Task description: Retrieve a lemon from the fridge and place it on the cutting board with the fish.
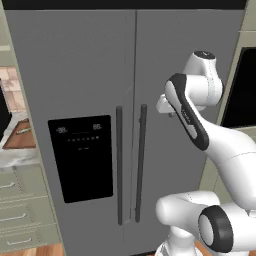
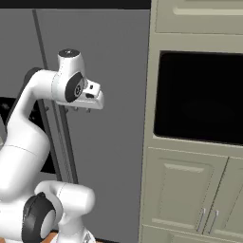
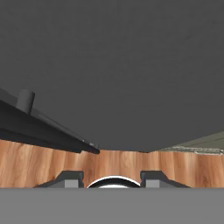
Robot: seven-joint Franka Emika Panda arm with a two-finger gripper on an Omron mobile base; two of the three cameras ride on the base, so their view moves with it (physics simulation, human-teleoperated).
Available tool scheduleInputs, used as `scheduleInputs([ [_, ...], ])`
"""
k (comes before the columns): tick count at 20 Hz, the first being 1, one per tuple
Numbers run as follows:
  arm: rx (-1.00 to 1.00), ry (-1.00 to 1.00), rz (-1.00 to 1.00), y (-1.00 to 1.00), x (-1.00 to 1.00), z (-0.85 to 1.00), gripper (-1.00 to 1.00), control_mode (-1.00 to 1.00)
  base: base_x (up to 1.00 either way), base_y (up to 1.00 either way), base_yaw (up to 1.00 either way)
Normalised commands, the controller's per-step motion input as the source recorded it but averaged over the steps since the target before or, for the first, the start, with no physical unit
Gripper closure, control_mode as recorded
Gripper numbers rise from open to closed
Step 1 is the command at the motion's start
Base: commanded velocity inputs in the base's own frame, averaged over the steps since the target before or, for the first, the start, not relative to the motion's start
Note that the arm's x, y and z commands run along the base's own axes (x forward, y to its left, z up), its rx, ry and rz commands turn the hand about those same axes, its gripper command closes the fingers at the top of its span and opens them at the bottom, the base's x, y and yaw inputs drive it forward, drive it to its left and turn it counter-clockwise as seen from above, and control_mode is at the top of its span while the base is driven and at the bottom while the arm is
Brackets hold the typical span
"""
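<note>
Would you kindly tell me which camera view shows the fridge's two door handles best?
The left base view: both dark bar handles stand full length, side by side at the seam of the closed fridge. The right base view catches them partly, behind the arm. The hand view shows one bar's end against the grey door.

A rendered home kitchen is showing here. A tall grey side-by-side fridge (image 1: 90,75) with two dark bar handles (image 1: 119,170) and a black dispenser panel (image 1: 82,157) is standing closed. Pale green drawers (image 1: 20,215) are sitting under a bench (image 1: 15,157) carrying a reddish cutting board (image 1: 22,137). To the right, a built-in dark oven (image 2: 201,97) is sitting in pale cabinets (image 2: 185,194). Wood flooring (image 3: 43,164) is lying underneath.
</note>
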Motion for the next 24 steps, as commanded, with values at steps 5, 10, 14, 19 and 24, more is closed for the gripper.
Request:
scheduleInputs([
  [5,0.0,0.0,0.0,0.0,0.0,0.0,-1.0,1.0,-0.05,0.0,0.0],
  [10,0.0,0.0,0.0,0.0,0.0,0.0,-1.0,1.0,-0.31,0.22,-0.07],
  [14,0.0,0.0,0.0,0.0,0.0,0.0,-1.0,1.0,-0.32,0.39,-0.11],
  [19,0.0,0.0,0.0,0.0,0.0,0.0,-1.0,1.0,-0.24,0.4,-0.06],
  [24,0.0,0.0,0.0,0.0,0.0,0.0,-1.0,1.0,-0.1,0.41,-0.01],
])
